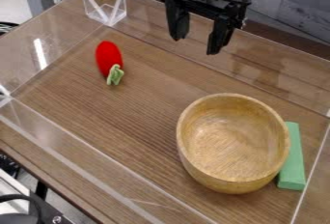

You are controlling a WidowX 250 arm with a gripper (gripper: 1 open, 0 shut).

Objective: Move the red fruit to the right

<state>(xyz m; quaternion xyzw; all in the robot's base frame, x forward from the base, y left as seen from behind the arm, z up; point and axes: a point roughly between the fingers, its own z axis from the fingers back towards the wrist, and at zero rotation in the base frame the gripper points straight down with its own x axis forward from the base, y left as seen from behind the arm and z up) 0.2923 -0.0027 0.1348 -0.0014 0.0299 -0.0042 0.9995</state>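
Tool up high at the back, pointing down, fingers spread apart, nothing between them. Red fruit down-left of tool, well apart from it, lying on its side on the worktop, green stem end toward the camera. Wooden bowl down-right of tool, nearer the camera, empty. Green block just beside bowl on its far-right side, touching or nearly so, hard to tell. Clear wall all round the worktop, close to the fruit on its left.

Task not started, judging by layout: fruit on the left, no contact yet.

Risks from here:
- Small glossy oval, likely slippery; off-centre pinch could squirt it out sideways or roll it toward the clear wall left of the fruit.
- Fruit lying angled; fingers closing along the long axis instead of across it likely to slip off the ends or catch only the stem.
- Coming down too low: fingertips jamming into the worktop; too high: closing on air.
- Carry path to the right passes over or near bowl; low carry could clip the rim, or a drop could land inside the bowl rather than on the worktop.
- Free spot right of tool narrow, with bowl and block crowding the near right; round shape may roll after release.
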